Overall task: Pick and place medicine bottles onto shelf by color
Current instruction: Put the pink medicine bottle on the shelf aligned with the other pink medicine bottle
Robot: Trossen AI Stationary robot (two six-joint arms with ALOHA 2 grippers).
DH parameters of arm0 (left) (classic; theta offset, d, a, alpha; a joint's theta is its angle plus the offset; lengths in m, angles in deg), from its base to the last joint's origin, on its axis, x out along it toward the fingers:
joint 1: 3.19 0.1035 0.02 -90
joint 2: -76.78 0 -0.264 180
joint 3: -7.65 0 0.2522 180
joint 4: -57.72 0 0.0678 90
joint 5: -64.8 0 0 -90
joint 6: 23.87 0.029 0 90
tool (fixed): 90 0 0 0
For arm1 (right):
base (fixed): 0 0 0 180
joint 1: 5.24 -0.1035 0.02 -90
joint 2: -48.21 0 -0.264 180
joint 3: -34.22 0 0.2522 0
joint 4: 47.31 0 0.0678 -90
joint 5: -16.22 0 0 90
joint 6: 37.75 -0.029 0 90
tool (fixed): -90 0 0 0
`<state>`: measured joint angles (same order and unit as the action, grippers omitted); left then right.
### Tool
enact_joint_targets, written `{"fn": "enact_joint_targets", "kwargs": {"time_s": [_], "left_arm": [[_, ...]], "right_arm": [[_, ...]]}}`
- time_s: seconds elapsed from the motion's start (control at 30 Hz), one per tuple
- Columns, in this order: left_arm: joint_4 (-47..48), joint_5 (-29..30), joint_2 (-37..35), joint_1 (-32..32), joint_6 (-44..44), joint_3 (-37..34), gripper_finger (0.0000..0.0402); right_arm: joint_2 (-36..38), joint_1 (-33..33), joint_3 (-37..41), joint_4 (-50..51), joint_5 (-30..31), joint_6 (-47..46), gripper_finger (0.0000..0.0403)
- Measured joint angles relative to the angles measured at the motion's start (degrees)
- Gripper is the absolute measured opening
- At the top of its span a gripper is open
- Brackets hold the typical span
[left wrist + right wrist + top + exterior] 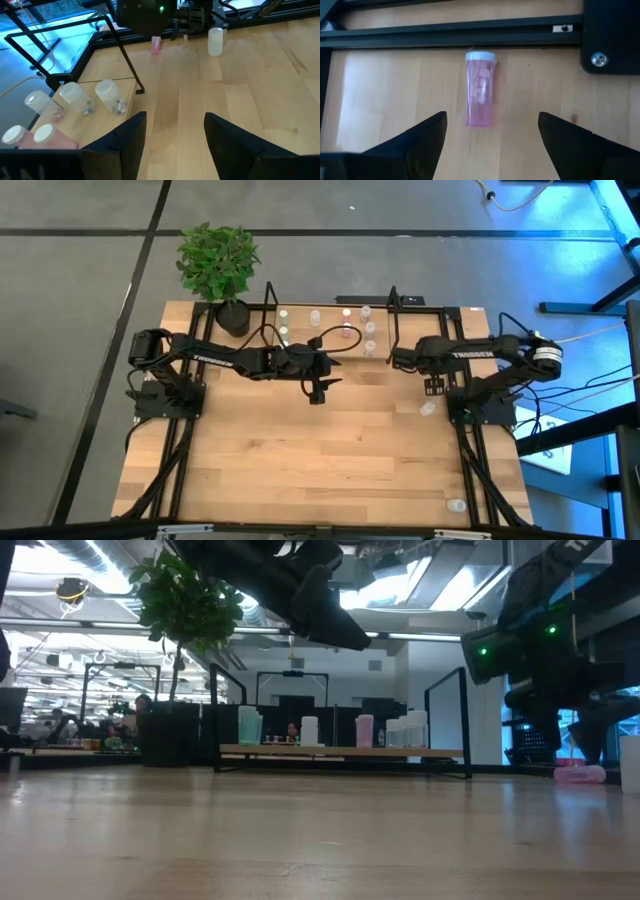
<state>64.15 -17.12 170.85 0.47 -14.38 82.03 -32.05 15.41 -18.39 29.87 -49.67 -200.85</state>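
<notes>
A pink medicine bottle point(481, 88) lies on its side on the wooden table point(320, 460), near its right edge, directly under the right gripper point(433, 387). Only the right wrist view shows it clearly, white cap toward the black frame rail, between that gripper's two fingers, which stand wide apart and touch nothing. The low view shows the same bottle as a small pink shape point(578, 774) at table level beneath the arm.

The shelf point(330, 330) sits along the table's far edge, holding several bottles point(366, 330): greenish toward its left end, pink and clear ones toward its right. The left wrist view shows three clear bottles point(111, 96) standing at the shelf's end, and an upright white bottle point(215, 41) on the bare table beyond. The left gripper point(317, 387) hangs just in front of the shelf, fingers apart and empty.

Another bottle point(456, 505) stands near the table's near right corner. A potted plant point(220, 265) stands at the far left corner. The low view shows an office with ceiling lights behind.
</notes>
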Motion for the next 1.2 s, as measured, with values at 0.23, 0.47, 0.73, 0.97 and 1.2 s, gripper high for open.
{"fn": "enact_joint_targets", "kwargs": {"time_s": [0.23, 0.47, 0.73, 0.97, 1.2], "left_arm": [[0.00, 0.00, 0.00, 0.00, 0.00, 0.00, 0.0194], [-0.01, 0.01, 0.00, 0.00, 0.00, 0.00, 0.0194], [-0.01, 0.00, -0.01, 0.01, 0.00, 0.00, 0.0194], [-0.01, 0.02, 0.00, 0.01, -0.01, 0.00, 0.0194], [-0.02, 1.50, -0.01, 0.02, 0.00, 0.00, 0.0194]], "right_arm": [[-3.80, 1.96, 0.00, -1.34, 0.20, 0.10, 0.0316], [-6.93, 2.17, 0.00, -1.98, 1.76, -1.77, 0.0316], [-12.36, 4.00, 0.00, -5.26, 2.98, -0.06, 0.0316], [-15.38, 4.28, -0.21, -6.34, 2.47, 2.10, 0.0316], [-15.48, 4.30, -0.15, -6.62, 2.04, 2.32, 0.0303]]}}
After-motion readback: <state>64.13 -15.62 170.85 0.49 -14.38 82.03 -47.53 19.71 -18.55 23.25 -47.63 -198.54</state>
